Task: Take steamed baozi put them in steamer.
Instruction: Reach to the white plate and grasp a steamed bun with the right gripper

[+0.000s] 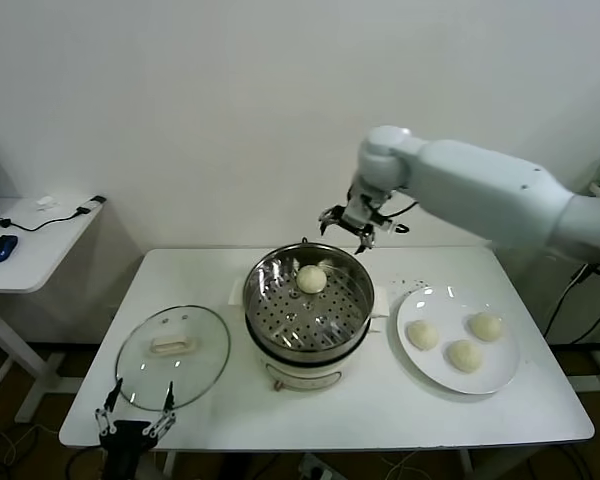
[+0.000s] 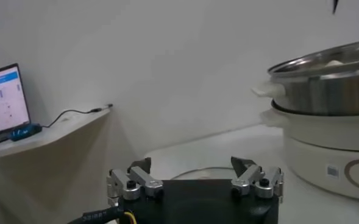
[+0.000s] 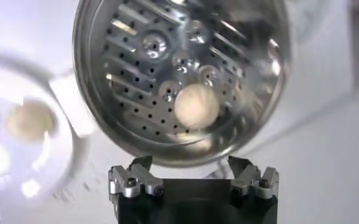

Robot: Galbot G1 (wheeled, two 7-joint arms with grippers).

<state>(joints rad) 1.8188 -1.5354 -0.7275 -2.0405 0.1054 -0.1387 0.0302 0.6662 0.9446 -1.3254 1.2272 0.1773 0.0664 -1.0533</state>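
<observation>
One cream-white baozi (image 1: 311,279) lies on the perforated tray at the back of the shiny steel steamer (image 1: 270,312) in the middle of the table. Three more baozi (image 1: 423,335) (image 1: 486,326) (image 1: 465,355) rest on the white plate (image 1: 500,378) to its right. My right gripper (image 1: 361,230) hovers open and empty above the steamer's back right rim; its wrist view looks down on the steamer (image 3: 106,97) and the baozi (image 3: 195,106) inside. My left gripper (image 1: 135,422) waits open and empty at the table's front left edge.
A round glass lid (image 1: 173,356) lies flat on the table left of the steamer. A side desk with a blue mouse (image 1: 0,247) stands at the far left, and a lit screen (image 2: 5,100) on it shows in the left wrist view. A wall stands close behind the table.
</observation>
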